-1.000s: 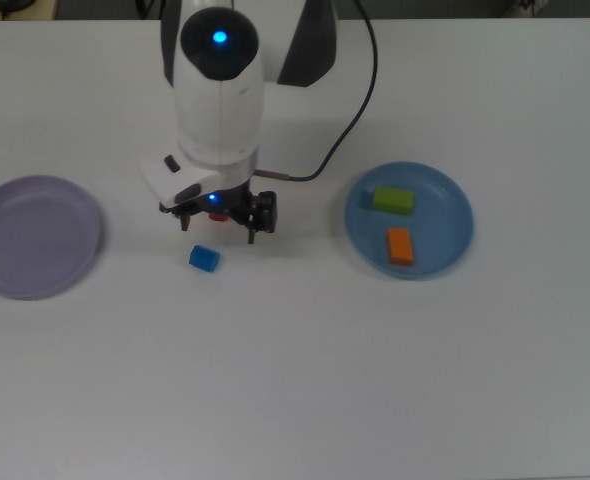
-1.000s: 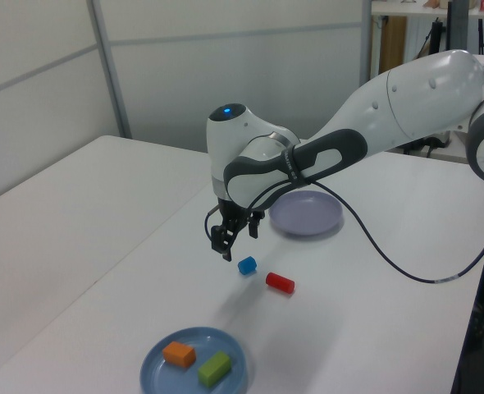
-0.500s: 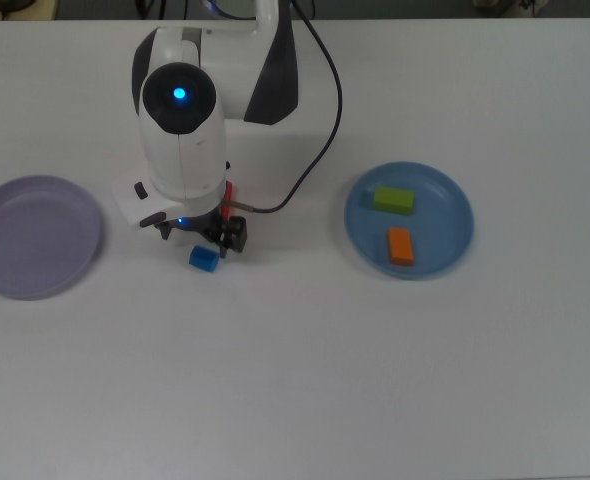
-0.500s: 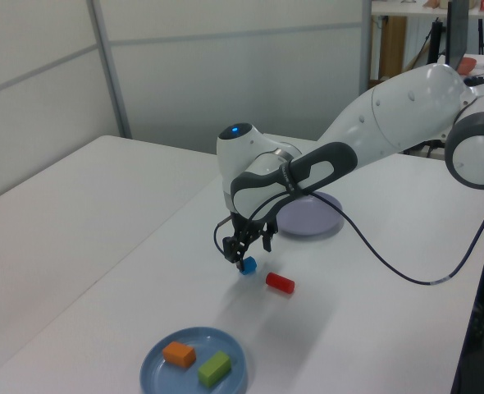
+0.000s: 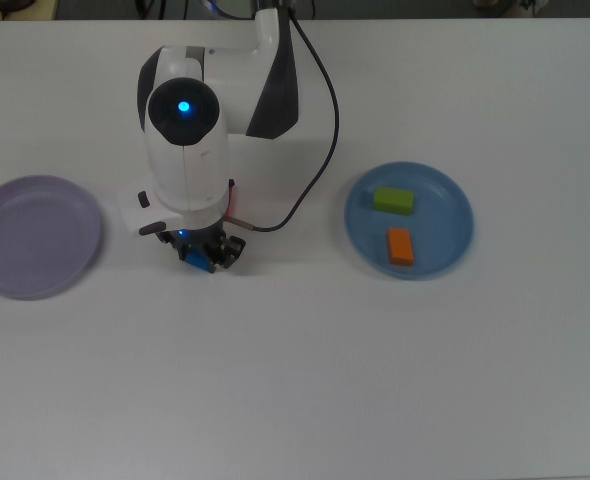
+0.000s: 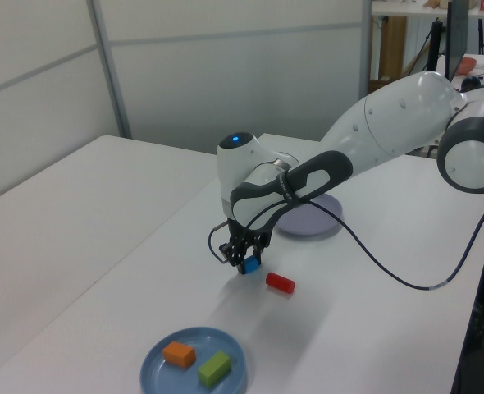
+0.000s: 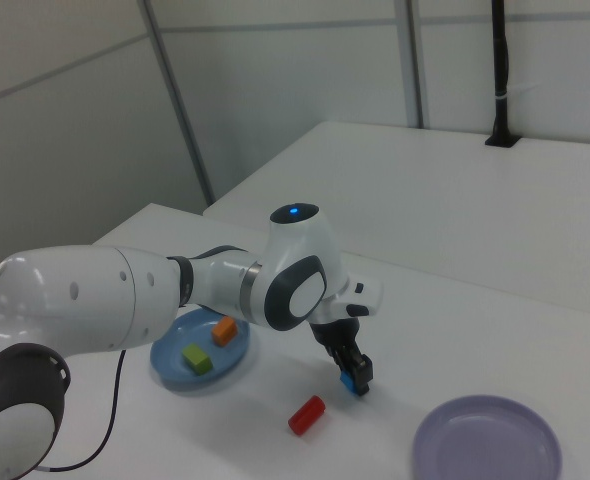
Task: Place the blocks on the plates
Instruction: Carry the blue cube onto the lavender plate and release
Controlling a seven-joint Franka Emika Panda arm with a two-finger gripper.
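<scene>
My gripper (image 6: 246, 261) is lowered to a plain white table (image 5: 305, 370), and my fingers (image 7: 358, 372) pinch the small blue block (image 7: 348, 381), which sits on the table between them. The red block (image 6: 280, 283) lies on the bare table just beside it, toward the left view's right. The light blue plate (image 5: 445, 196) sits well apart at the top view's right, holding the green block (image 5: 393, 200) and the orange block (image 5: 400, 246). The lavender plate (image 5: 35, 236) sits at the top view's left. A black cable (image 5: 320, 150) trails from my arm across the table. Pale grey panelled walls (image 6: 226, 66) stand behind the table, and a second white table (image 7: 495, 200) stands beyond it in the right view.
</scene>
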